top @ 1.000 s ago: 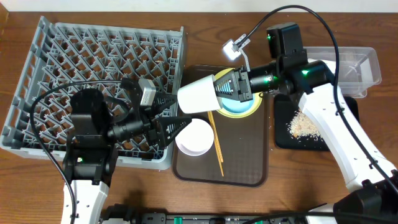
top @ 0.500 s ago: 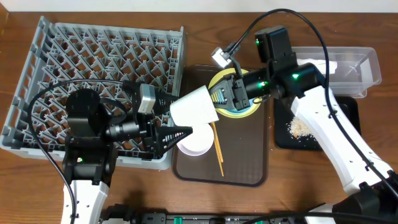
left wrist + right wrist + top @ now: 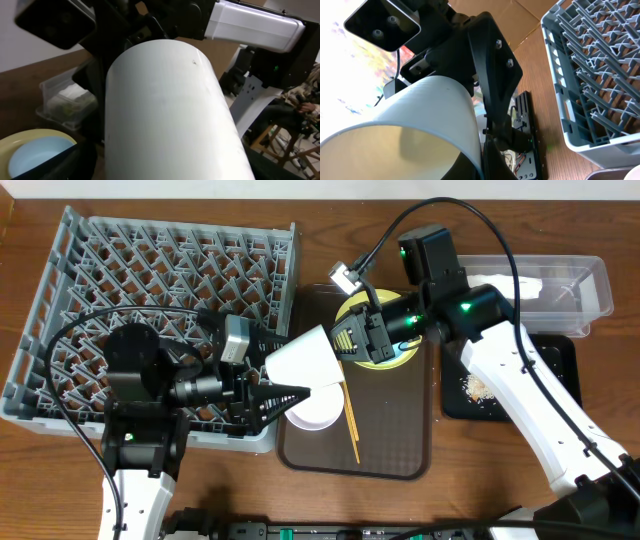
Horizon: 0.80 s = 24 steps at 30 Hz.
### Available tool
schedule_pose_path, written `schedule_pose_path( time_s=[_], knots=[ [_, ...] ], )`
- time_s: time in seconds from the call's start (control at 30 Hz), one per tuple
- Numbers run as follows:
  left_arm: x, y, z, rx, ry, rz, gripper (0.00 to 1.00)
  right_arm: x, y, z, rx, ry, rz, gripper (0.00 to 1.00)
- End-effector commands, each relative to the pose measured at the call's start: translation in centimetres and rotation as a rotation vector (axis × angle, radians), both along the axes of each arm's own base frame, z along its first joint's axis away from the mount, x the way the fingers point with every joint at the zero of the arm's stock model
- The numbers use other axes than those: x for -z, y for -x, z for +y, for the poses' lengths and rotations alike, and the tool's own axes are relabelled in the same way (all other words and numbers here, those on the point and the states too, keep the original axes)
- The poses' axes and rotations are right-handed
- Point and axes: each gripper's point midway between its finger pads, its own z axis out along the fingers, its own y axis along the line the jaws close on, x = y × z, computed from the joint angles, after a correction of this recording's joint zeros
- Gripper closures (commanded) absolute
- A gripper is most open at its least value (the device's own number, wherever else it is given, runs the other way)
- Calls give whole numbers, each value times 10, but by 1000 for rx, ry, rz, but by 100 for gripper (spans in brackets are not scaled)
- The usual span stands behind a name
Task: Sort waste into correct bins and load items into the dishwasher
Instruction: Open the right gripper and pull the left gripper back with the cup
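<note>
The small white cup hangs on its side above the brown tray's left edge. My right gripper is shut on its rim, one finger inside, as the right wrist view shows. My left gripper is open, its jaws either side of the cup's base; the cup fills the left wrist view. The white bowl and chopsticks lie on the tray. The light-blue bowl sits in the pale-yellow plate, mostly hidden under the right arm from overhead. The grey dish rack stands at the left.
The brown serving tray lies at centre. The clear tub at the back right holds the white napkin. The black tray holds rice scraps. Cables loop over both arms.
My right gripper has carried the cup left and down toward the left gripper. The cup's base now sits between the left jaws. The left arm has shifted slightly right.
</note>
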Motion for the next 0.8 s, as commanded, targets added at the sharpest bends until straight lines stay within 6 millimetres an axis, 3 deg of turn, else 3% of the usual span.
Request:
schedule_pose_path(
  time_s=[0.0,0.17,0.4,0.57,0.7,0.77],
  knots=[
    [-8,5,-4,27,4,-19,18,-3,7,4,-27,-4,22,99],
    [-9,6,-5,31,5,-26,21,-2,7,5,-25,0,26,99],
    [-14,5,-5,31,7,-71,41,-2,7,5,-25,0,26,99],
    [-13,5,-5,30,7,-70,42,-2,7,5,-25,0,26,99],
    [-13,1,-4,9,4,-67,41,-1,4,3,-13,5,24,78],
    [-9,-8,-3,-44,-4,-49,41,7,-5,0,36,46,23,74]
  ],
)
